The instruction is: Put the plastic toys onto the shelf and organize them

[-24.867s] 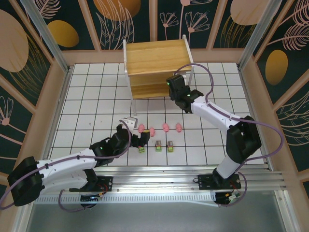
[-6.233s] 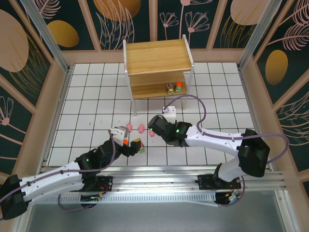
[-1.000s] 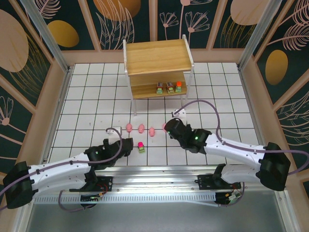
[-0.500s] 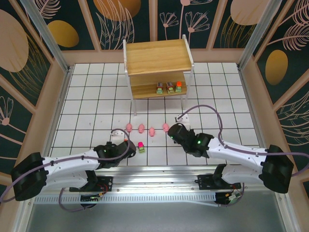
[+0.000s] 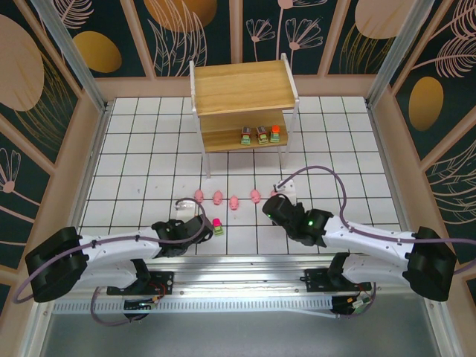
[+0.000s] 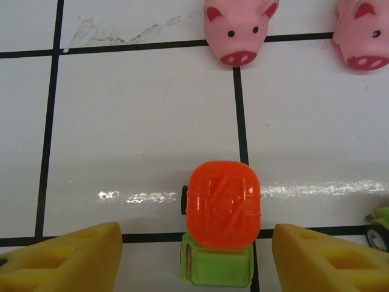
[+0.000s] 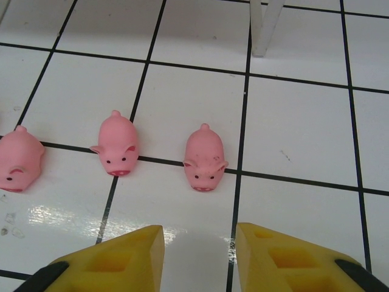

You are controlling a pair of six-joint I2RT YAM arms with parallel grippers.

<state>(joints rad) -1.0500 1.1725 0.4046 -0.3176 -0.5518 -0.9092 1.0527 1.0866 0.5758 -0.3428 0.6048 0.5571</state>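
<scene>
White gridded tiles are covering the desk (image 5: 134,149), and dark flower-patterned walls are closing it in. Compared with a second ago, the right gripper (image 7: 200,243) is sitting lower and further right in the top view, leaving the row of pigs (image 5: 218,198) uncovered. The left gripper (image 6: 196,243) is lying closer to the block (image 6: 222,207). Six seconds back the shelf (image 5: 238,85) was carrying two pieces. Now three blocks (image 5: 262,134) are standing side by side on its lower board, right of centre.

The block is standing upright at lower centre of the left wrist view, on a tile line. It is showing a green body, a ribbed orange-red cap and a small black wheel. The left gripper's yellow fingers are standing spread on either side of it, with a gap on each side. The right gripper's fingers are parting narrowly and pinching nothing, with three pigs facing them.

Open tiles are stretching to the left and right of the shelf. The block is sitting close to the desk's near edge.
</scene>
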